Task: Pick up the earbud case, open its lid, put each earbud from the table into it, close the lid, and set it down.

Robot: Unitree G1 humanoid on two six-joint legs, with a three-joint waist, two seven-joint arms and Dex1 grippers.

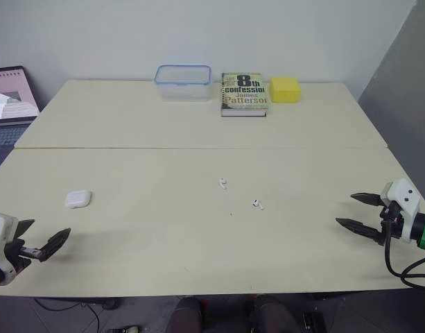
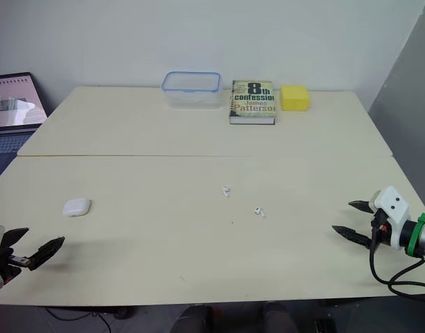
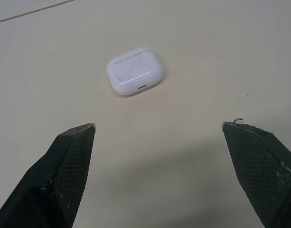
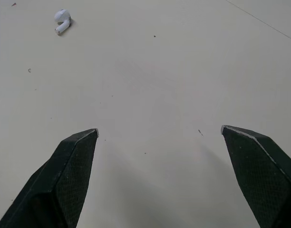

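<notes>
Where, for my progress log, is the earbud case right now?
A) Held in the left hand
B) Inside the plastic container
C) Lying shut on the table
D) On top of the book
C: the earbud case lies closed on the table, just ahead of the open left hand, which holds nothing.

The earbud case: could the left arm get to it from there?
Probably yes: the left gripper is open and faces the earbud case, with only bare table between them.
</notes>
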